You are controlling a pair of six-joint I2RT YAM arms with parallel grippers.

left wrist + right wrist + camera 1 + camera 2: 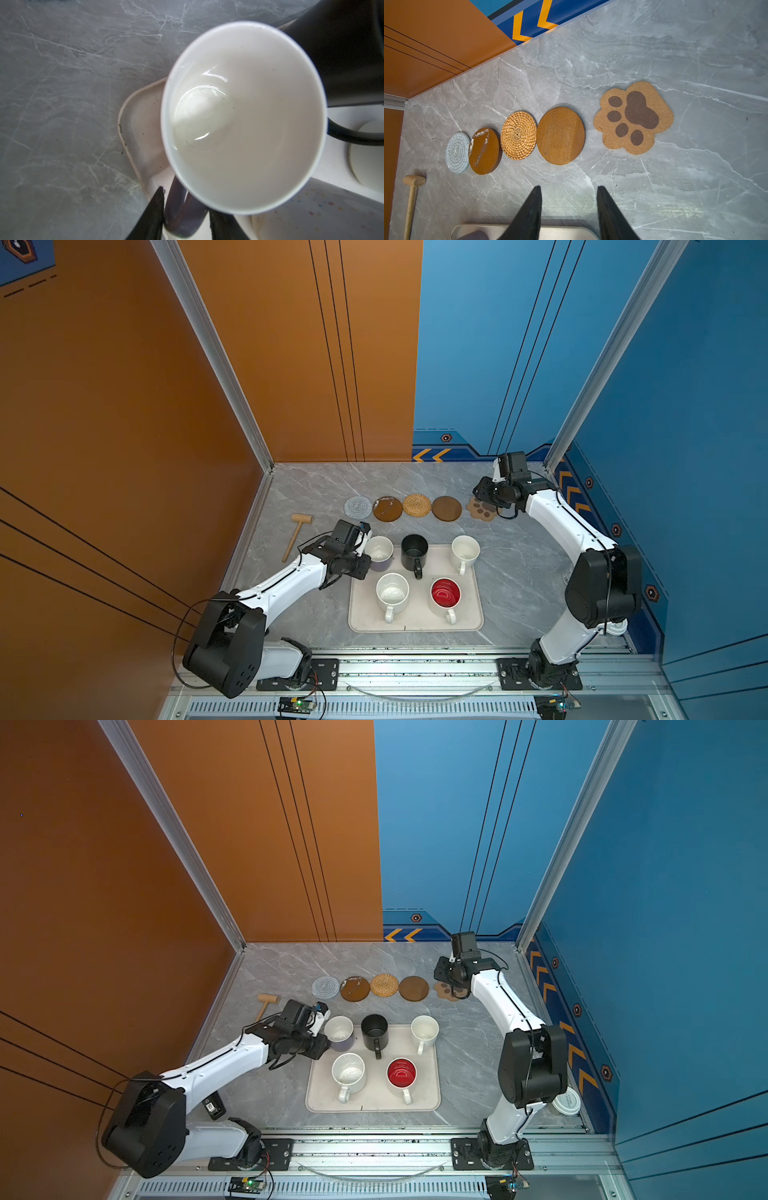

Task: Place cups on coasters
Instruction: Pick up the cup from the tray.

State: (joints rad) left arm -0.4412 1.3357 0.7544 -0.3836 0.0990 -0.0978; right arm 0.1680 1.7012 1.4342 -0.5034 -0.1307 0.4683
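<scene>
The lavender cup (379,551) (243,116), white inside, stands at the far left corner of the cream tray (415,624). My left gripper (186,205) (362,547) is part open around its handle (182,216), a finger on each side. Also on the tray are a black cup (414,551), a cream cup (465,551), a speckled cup (392,593) and a red-inside cup (445,593). Behind lie the coasters in a row: grey woven (358,507), glossy brown (387,509), rattan (417,504), plain brown (446,508), paw-shaped (633,117). My right gripper (569,188) (478,491) hangs open and empty by the paw.
A wooden mallet (296,535) lies left of the coasters near the orange wall. A white-lidded jar (566,1102) stands behind the right arm's base. A small black device (214,1108) lies under the left arm. Walls close in the table on three sides.
</scene>
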